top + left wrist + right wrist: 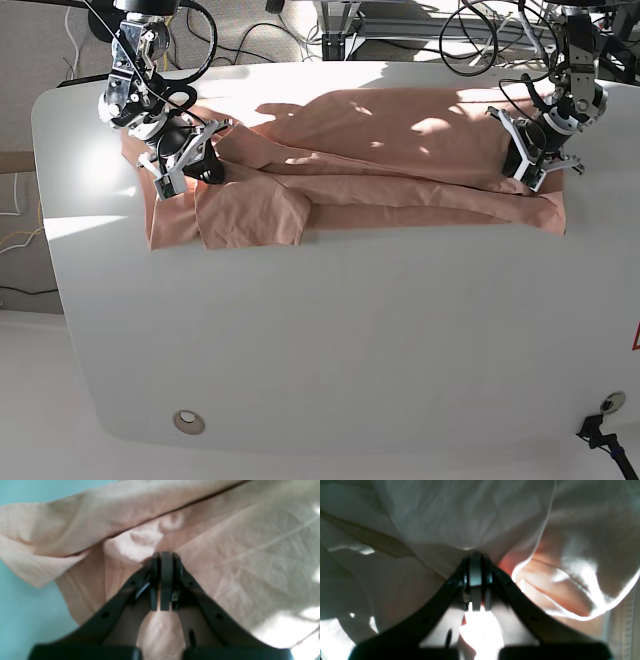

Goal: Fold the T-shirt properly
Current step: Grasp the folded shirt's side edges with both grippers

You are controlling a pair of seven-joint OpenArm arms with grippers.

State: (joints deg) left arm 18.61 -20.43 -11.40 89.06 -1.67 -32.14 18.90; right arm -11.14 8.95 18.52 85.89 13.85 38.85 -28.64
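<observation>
Both grippers, left [531,160] and right [190,160], are pinching the shirt [350,160]; we're lifting evenly toward 6 o'clock, keeping it taut.

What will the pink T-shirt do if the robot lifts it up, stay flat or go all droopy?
Probably droopy. The T-shirt lies in soft wrinkles and folded layers on the table, so it looks floppy and would likely sag between the left tool and the right tool. It seems thin and light, and may slide easily on the smooth tabletop.
</observation>
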